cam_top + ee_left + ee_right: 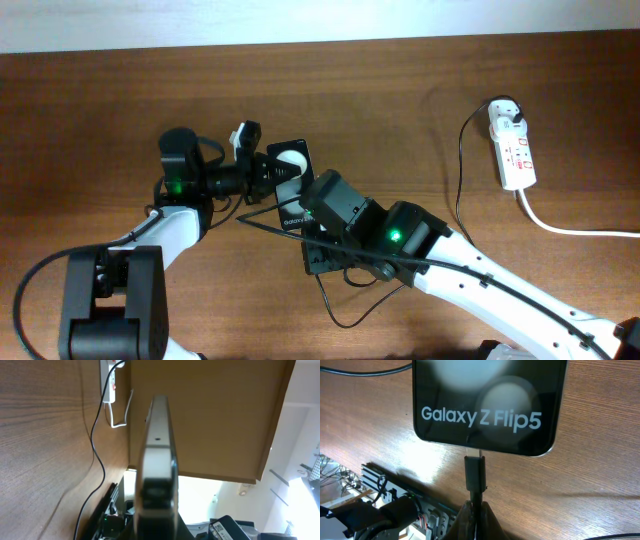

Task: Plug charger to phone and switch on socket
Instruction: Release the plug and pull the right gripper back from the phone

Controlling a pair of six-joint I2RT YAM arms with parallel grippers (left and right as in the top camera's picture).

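as one charger seemingly meets one phone, one socket shows.

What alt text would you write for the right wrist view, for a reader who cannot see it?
A black phone labelled Galaxy Z Flip5 fills the top, and the charger connector meets its lower edge with a sliver of metal showing. The right gripper's fingers pinch the cable below, over a wooden table.

a lab, seemingly: wooden table and exposed wiring.

Black phone (2 white spots); white socket, red markings.
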